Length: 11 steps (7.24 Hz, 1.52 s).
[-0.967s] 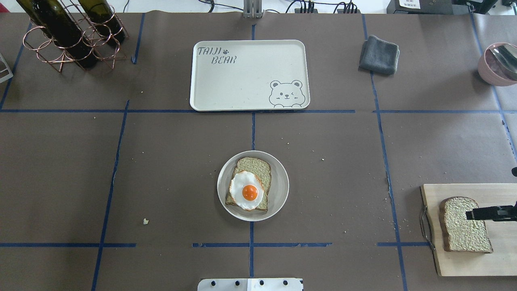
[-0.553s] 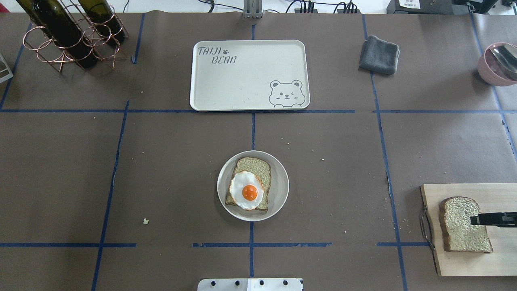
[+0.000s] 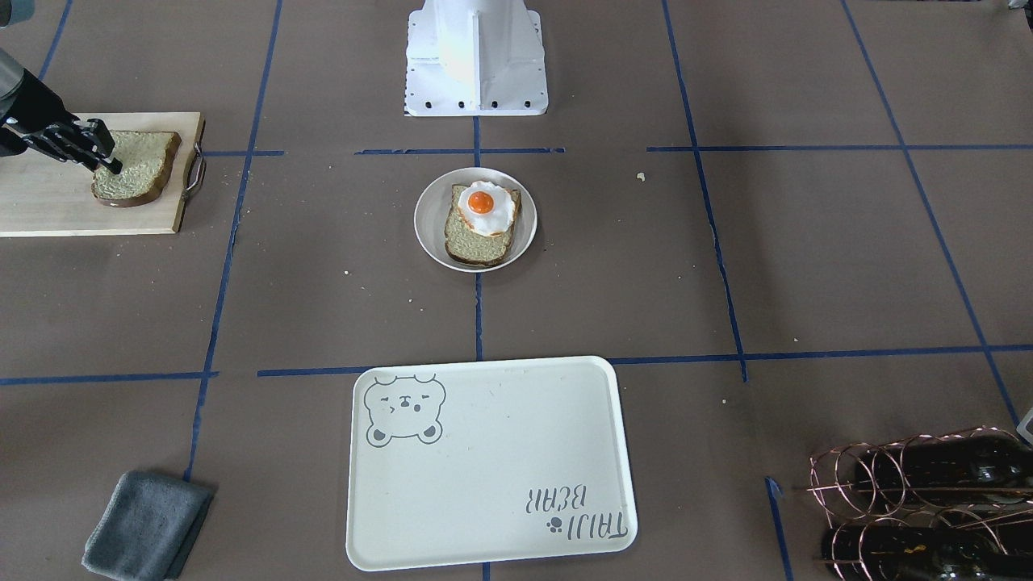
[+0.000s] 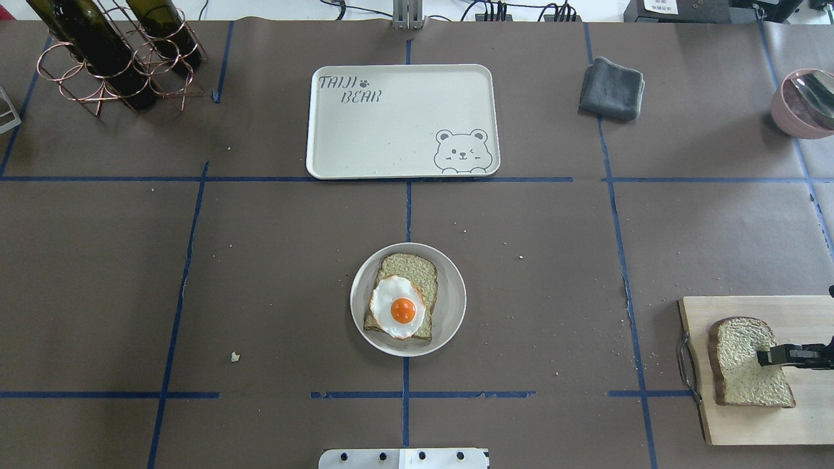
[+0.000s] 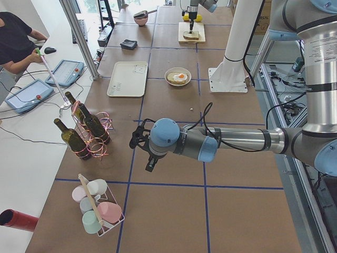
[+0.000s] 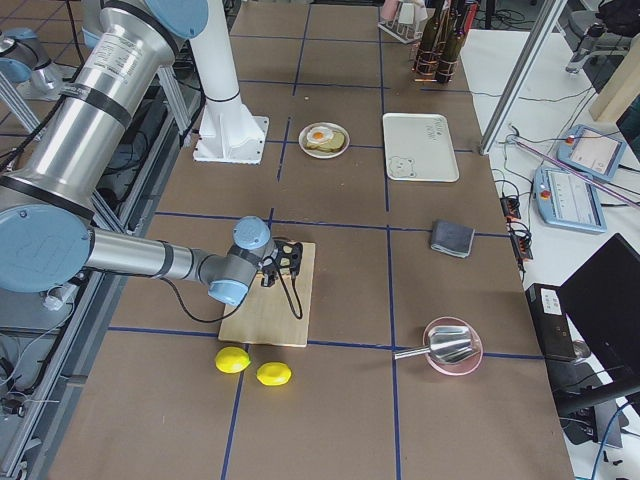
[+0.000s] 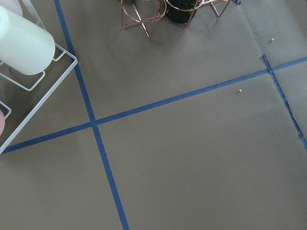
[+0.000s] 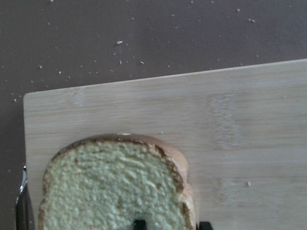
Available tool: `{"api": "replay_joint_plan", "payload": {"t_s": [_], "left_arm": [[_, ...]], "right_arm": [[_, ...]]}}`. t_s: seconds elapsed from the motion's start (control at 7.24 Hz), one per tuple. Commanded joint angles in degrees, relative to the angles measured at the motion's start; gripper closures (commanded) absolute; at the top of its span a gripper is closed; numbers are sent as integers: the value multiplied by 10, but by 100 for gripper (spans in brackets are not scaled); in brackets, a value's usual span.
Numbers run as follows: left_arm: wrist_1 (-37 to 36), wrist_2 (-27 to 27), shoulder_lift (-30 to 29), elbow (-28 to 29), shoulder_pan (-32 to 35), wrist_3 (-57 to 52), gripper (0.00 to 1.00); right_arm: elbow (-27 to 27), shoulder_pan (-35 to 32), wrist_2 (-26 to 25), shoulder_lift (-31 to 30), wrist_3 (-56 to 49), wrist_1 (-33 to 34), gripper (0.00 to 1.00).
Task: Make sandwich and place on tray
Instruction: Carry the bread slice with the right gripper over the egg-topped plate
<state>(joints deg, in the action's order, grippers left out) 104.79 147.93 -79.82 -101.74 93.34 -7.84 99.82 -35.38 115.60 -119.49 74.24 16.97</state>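
Porous crusted bread slice [image 4: 736, 365] flat on smooth wooden board [image 4: 756, 426]

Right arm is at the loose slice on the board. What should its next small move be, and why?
Probably close the right gripper on the bread slice. Its tips sit apart, straddling the slice's crust edge on the cutting board, and the egg-topped slice on the plate lacks its top.

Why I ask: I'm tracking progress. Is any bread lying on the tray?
No, the tray is bare; one slice sits under the egg on the plate, the other slice on the cutting board.
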Motion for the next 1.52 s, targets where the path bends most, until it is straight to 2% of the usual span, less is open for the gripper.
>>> {"api": "replay_joint_plan", "payload": {"t_s": [0.0,0.14,0.41,0.69,0.83,0.97,1.24,1.38], "left_arm": [[1,0,1,1,0,1,0],[1,1,1,0,0,1,0],[1,3,1,-3,0,1,0],[1,3,0,0,0,1,0],[2,3,0,2,0,0,0],[2,4,0,1,0,0,0],[2,4,1,2,0,0,0],[2,4,1,3,0,0,0]], "right_arm": [[9,4,0,0,0,0,100],[10,4,1,0,-1,-4,100],[65,8,3,14,0,-5,100],[66,15,17,89,10,0,100],[67,15,40,154,52,1,100],[64,38,40,215,110,3,100],[65,56,35,389,142,173,100],[62,79,15,445,150,238,100]]}}
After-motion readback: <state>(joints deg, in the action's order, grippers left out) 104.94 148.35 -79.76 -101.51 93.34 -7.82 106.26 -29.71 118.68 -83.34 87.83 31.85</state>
